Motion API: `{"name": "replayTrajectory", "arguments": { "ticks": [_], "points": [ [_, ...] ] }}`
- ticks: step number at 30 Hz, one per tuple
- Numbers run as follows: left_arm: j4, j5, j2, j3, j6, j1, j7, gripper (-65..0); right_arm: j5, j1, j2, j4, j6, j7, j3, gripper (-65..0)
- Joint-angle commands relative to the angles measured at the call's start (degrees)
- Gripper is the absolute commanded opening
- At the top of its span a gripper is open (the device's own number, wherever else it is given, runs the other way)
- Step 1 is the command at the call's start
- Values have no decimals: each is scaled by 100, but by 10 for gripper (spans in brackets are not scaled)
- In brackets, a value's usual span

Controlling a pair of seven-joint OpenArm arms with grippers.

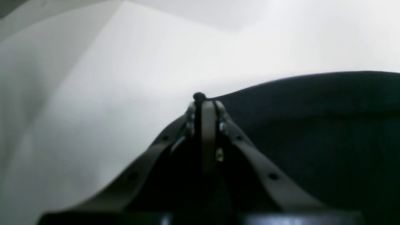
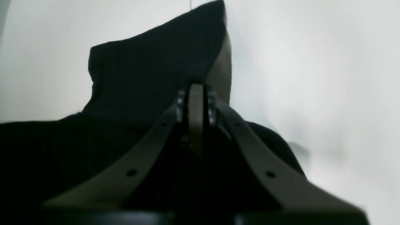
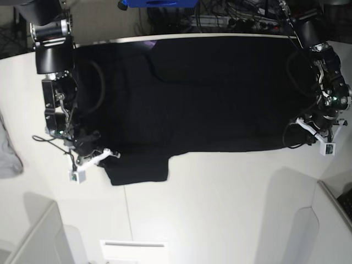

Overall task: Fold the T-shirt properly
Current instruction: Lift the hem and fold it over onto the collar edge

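One T-shirt (image 3: 209, 93) (black), two pinching grippers

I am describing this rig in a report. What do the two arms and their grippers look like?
Both arms are black, with round jointed segments and loose black cables looping beside them. The left gripper and right gripper carry white parts near the tips. Close up, the fingers are dark straps with small holes.

White table (image 3: 220, 192), bright glare near front; cables (image 3: 231, 19), blue box (image 3: 157, 3) behind; grey cloth (image 3: 6, 157) at edge.
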Motion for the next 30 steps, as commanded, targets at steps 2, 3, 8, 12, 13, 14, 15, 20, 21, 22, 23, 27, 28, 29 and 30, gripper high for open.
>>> {"name": "replayTrajectory", "arguments": {
  "ticks": [2, 3, 8, 12, 13, 14, 15, 20, 21, 22, 23, 27, 28, 29, 30],
  "points": [
    [341, -58, -91, -147, -19, 47, -138, -650, 25, 61, 60, 229, 21, 115, 88, -650],
    [455, -58, -3, -226, -19, 82, -138, -650, 25, 0, 60, 299, 21, 106, 184, -650],
    [745, -445, 94, -551, -28, 240, 213, -650, 25, -167, 60, 493, 21, 27, 395, -650],
    [842, -691, 103, -551, -28, 293, 319, -650, 17, -273, 60, 712, 21, -149, 545, -650],
    [886, -717, 103, -551, -28, 337, 319, -650, 17, -326, 60, 792, 21, -175, 589, -650],
    [947, -743, 103, -551, -28, 372, 319, -650, 17, -361, 60, 879, 21, -210, 633, -650],
    [1018, -743, 103, -551, -28, 416, 319, -650, 17, -387, 60, 959, 21, -254, 694, -650],
    [1405, -743, 103, -560, -28, 583, 530, -650, 17, -563, 60, 1310, 21, -606, 1020, -650],
    [1466, -743, 111, -560, -28, 583, 635, -650, 17, -624, 60, 1381, 21, -650, 1090, -650],
    [1519, -743, 111, -569, -28, 627, 688, -650, 17, -677, 60, 1468, 21, -685, 1151, -650],
    [1563, -743, 111, -569, -28, 689, 688, -650, 17, -730, 60, 1565, 21, -711, 1213, -650],
    [1783, -743, 120, -569, -28, 847, 706, -650, 17, -932, 51, 1803, 21, -870, 1380, -650],
    [1827, -743, 120, -569, -28, 882, 706, -650, 25, -994, 51, 1846, 21, -887, 1442, -650],
    [1879, -743, 120, -569, -28, 944, 706, -650, 25, -1064, 51, 1926, 21, -905, 1503, -650],
    [1897, -743, 120, -569, -28, 996, 706, -650, 25, -1117, 43, 1987, 21, -905, 1565, -650]
  ]
}}
